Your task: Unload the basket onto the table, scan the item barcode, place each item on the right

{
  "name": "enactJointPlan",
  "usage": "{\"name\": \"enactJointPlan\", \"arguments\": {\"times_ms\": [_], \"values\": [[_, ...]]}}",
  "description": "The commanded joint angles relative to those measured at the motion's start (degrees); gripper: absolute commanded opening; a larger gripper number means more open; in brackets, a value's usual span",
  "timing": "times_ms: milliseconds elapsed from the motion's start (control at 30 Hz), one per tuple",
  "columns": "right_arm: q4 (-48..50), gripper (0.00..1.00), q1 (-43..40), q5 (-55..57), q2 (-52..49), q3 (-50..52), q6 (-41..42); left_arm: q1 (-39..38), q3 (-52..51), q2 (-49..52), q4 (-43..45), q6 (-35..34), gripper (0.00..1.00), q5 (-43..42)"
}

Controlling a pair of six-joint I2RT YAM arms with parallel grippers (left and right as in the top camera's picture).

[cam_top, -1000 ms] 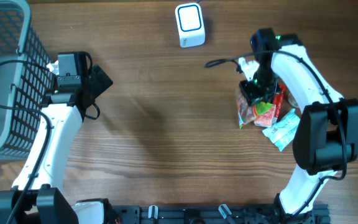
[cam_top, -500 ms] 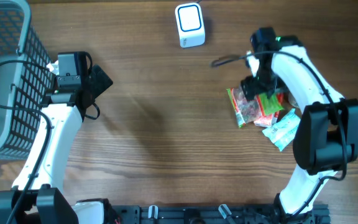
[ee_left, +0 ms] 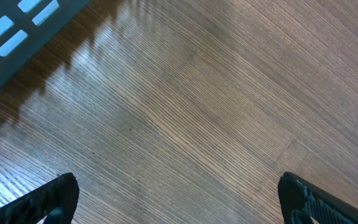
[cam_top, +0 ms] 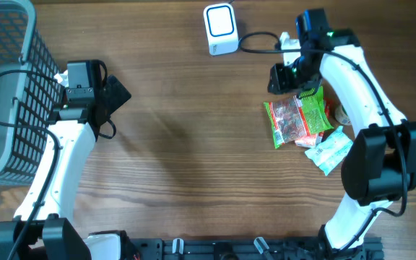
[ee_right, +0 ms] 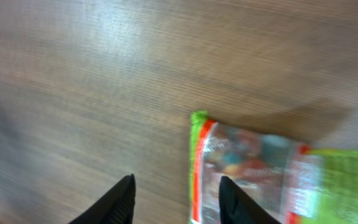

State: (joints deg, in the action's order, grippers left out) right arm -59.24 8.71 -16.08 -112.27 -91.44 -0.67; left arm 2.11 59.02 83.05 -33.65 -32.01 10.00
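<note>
- The snack packet [cam_top: 295,121] lay flat on the desk near its right edge, just beside my right gripper [cam_top: 282,76], whose jaws stood parted and empty.
- My left gripper [ee_left: 176,190] hung spread wide, holding nothing.
- I judged the packet light, soft and slippery, best pinched at a sealed edge.

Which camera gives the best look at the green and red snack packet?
The overhead view: the whole snack packet lies flat on the table, in sharp focus. The right wrist view catches only one blurred end. The left wrist view misses it.
</note>
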Motion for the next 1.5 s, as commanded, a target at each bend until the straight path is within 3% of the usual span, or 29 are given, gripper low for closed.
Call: {"name": "enactJointPlan", "arguments": {"times_ms": [0,200,467,633,733,767,800,833,1000,1467], "values": [[5.6,0.39,0.5,-5.0,0.7,7.7,4.5,0.3,0.5,0.0,0.0,0.3,1.0,-0.1],[11.2,0.3,0.2,0.7,0.7,16.1,7.5,0.3,0.5,0.0,0.0,0.3,1.0,-0.1],[4.2,0.38,0.2,19.4,1.2,15.9,7.5,0.3,0.6,0.0,0.0,0.3,1.0,-0.1],[3.4,0.39,0.2,14.3,2.5,14.0,4.0,0.3,0.6,0.0,0.0,0.3,1.0,-0.1],[2.2,0.51,0.2,6.4,4.8,11.1,1.7,0.3,0.5,0.0,0.0,0.3,1.0,-0.1],[2.3,0.67,0.2,4.7,5.6,10.6,1.8,0.3,0.6,0.0,0.0,0.3,1.0,-0.1],[2.7,0.97,0.2,3.3,6.4,10.4,2.1,0.3,0.5,0.0,0.0,0.3,1.0,-0.1],[3.3,1.0,0.2,2.3,7.0,10.4,2.4,0.3,0.5,0.0,0.0,0.3,1.0,-0.1],[5.3,1.0,0.2,2.0,7.1,10.4,2.3,0.3,0.5,0.0,0.0,0.3,1.0,-0.1],[22.3,1.0,0.2,2.0,7.1,10.4,2.3,0.3,0.5,0.0,0.0,0.3,1.0,-0.1]]}}
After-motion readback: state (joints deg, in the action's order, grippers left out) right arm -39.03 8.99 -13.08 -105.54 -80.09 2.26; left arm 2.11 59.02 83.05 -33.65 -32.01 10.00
